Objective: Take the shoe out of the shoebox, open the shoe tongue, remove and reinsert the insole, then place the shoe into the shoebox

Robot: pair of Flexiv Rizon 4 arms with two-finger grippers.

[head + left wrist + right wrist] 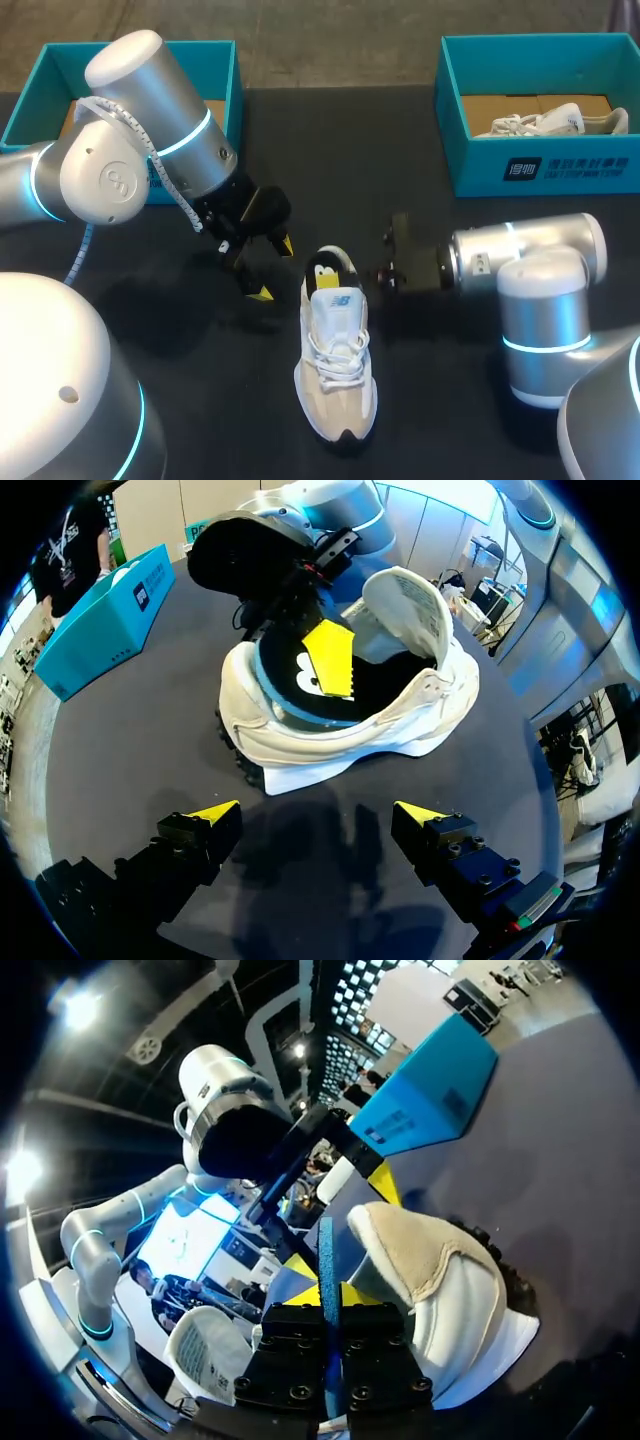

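— Any writing on show?

— Dark print runs along the front wall of the teal shoebox (540, 165) at two o'clock on the tabletop (420, 400), too small to make out from the head view. The tongue label (341, 299) carries a small logo. The insole (326, 1245) has a white figure on its dark face.

— Where's the shoe?

— The shoe (336, 385) lies mid-tabletop, out of both boxes, with its toe at six o'clock and its heel at twelve. The insole lies roughly flat in the heel opening, blue rim showing.

— And the pincers?

— The right pincer (328, 1300) comes in from three o'clock and is clamped on the insole, one yellow tip on each face. The left pincer (275, 268) hangs at nine o'clock of the heel, just beside it. Its fingers are spread wide with nothing between them.

— What else is around?

— A second teal shoebox (30, 100) sits at ten o'clock, and my left arm covers part of it. A pale spare shoe (548, 122) lies inside the two o'clock box. In the right wrist view the pincer's black finger blocks hide the insole's lower part.
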